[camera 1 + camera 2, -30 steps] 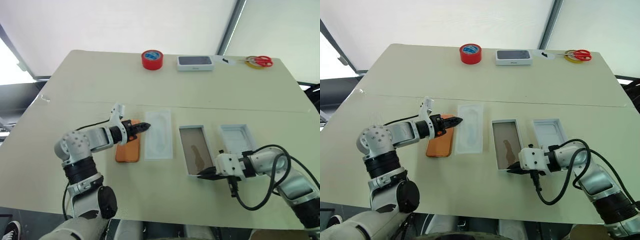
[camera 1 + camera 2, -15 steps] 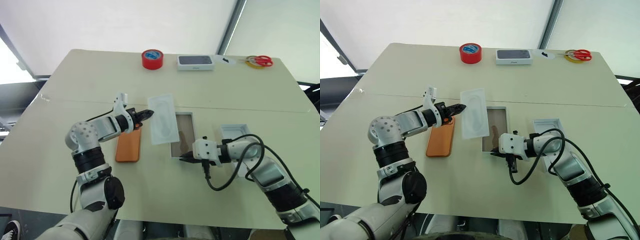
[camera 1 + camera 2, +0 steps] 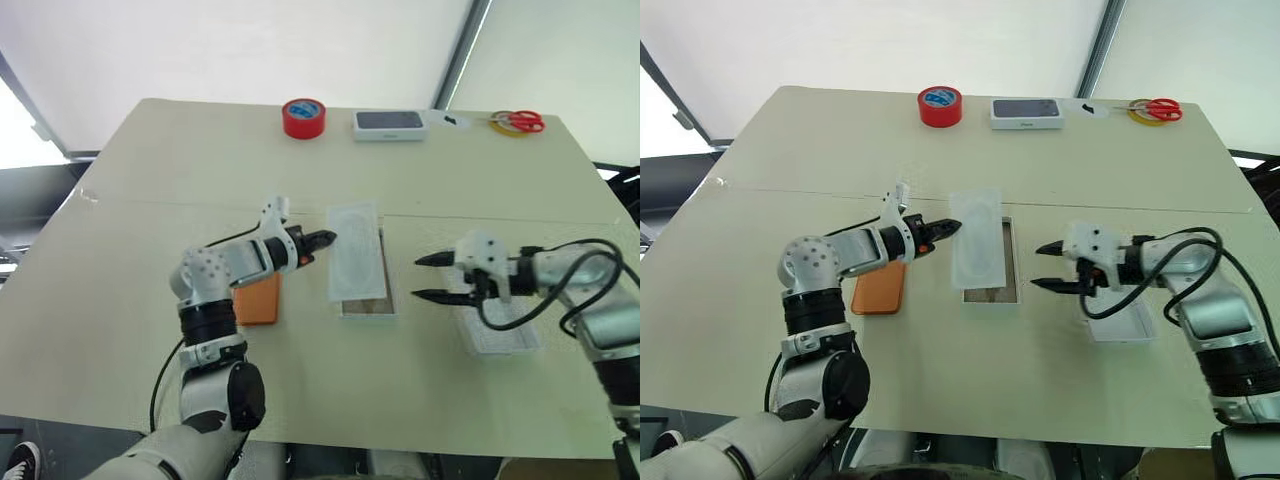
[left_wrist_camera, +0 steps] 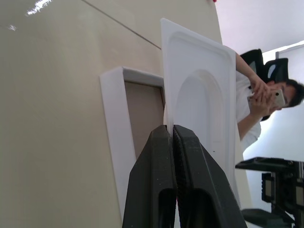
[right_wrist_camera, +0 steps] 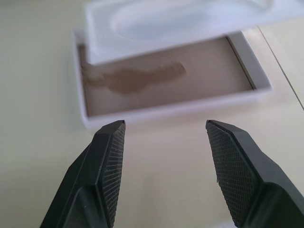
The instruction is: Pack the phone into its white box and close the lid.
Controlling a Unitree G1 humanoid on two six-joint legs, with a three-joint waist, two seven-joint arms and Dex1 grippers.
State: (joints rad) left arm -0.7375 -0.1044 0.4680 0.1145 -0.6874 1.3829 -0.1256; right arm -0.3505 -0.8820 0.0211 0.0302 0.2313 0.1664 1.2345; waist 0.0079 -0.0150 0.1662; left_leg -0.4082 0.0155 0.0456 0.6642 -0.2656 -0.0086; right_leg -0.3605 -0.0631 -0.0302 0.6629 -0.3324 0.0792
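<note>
Our left gripper (image 3: 952,227) jaws clenched on thin insert (image 3: 980,238), hovering over white box (image 3: 1010,292); long axes aligned. Our right gripper (image 3: 1045,266) jaws released. Phone (image 3: 878,292) on bench (image 3: 940,160), nearer our left arm.

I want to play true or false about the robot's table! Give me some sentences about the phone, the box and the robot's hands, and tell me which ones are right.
1. The orange phone is inside the white box. False: it lies on the table, beside the box.
2. The left gripper pinches a thin white insert above the box. True.
3. The right gripper is open and holds nothing. True.
4. The lid is closed over the box. False: it lies apart, under the right arm.
5. A red tape roll sits at the far side of the table. True.
6. The scissors have blue handles. False: they are red.
</note>
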